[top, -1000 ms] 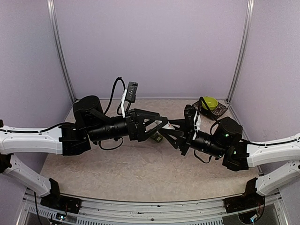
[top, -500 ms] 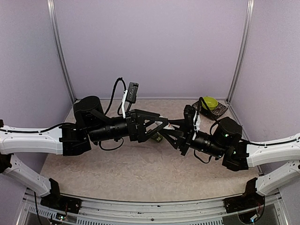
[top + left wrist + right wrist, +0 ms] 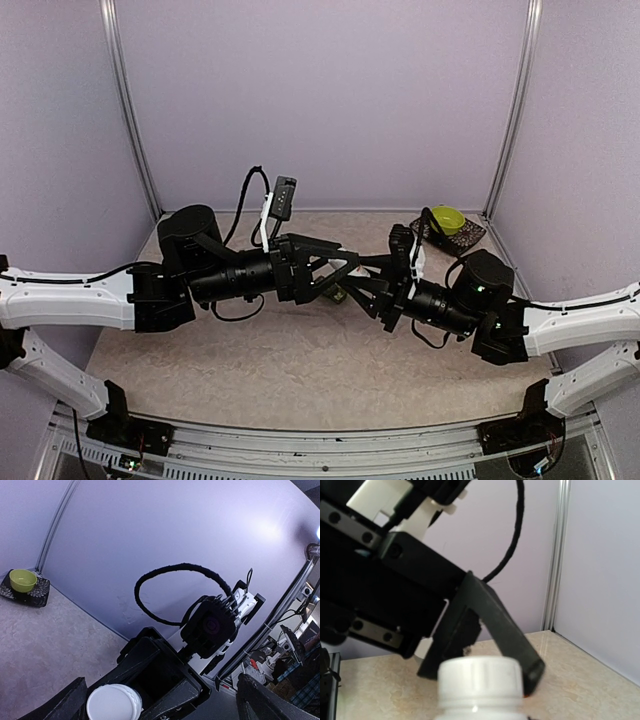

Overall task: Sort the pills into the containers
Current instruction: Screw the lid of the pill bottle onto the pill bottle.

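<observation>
White plastic, rigid and probably light, the pill bottle [image 3: 480, 682] should stand a firm squeeze, though its smooth wall looks slippery, and the ribbed cap [image 3: 112, 703] is the better place for a twisting hold. The right tool [image 3: 368, 281] is closed narrowly on the bottle's body and holds it up off the surface [image 3: 250, 360] at mid-table. The left tool [image 3: 347, 272] faces it with its fingers [image 3: 507, 630] spread as wide as they go, standing either side of the cap and gripping nothing. Any pills inside would be loose, so once the cap is off a tilted bottle could spill them. The containers [image 3: 338, 294], a small dark green strip, lie on the surface just under where the two tools meet, and only the top view shows them, largely hidden by the fingers. The left wrist view alone gives the cap end-on, round and flat, and it also takes in the yellow-green bowl [image 3: 22, 580] on its dark mat [image 3: 40, 591] at the far corner. The right wrist view shows the cap's ribbed side and one left finger close beside it; whether they touch I cannot tell, and no view shows a pill
</observation>
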`<control>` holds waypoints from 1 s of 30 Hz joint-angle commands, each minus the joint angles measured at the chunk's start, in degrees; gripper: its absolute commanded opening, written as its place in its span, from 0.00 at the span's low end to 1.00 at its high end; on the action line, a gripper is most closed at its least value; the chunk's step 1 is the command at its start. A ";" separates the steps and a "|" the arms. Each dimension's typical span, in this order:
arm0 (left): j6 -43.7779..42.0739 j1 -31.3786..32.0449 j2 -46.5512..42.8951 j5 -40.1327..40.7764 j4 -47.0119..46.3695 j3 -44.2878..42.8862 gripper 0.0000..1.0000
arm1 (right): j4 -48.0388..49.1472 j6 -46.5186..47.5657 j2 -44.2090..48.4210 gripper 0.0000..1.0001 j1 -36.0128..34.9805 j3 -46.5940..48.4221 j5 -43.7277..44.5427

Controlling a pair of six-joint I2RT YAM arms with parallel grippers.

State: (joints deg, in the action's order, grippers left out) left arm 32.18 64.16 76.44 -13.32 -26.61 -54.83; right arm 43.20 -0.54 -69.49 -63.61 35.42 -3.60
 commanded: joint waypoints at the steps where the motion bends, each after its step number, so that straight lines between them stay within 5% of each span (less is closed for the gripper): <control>1: -0.15 1.00 1.27 -2.94 -2.63 -1.43 0.99 | 0.33 -1.32 -2.72 0.08 -0.11 1.62 -0.64; 21: -1.72 2.27 1.58 -5.58 -6.07 -2.73 0.99 | 1.45 -3.42 -8.05 0.07 -0.37 2.82 -3.74; 25: -2.73 1.53 -0.42 4.59 3.90 -4.65 0.99 | 1.91 -2.41 -5.34 0.07 -0.37 1.73 -4.03; 30: 1.80 -0.78 -1.83 6.01 10.01 -4.24 0.98 | -0.68 2.38 -0.80 0.07 -0.38 0.35 -1.27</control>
State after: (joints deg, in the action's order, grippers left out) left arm 31.27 64.27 77.17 -9.72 -21.10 -57.71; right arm 44.88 -1.58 -74.24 -63.64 36.75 -7.62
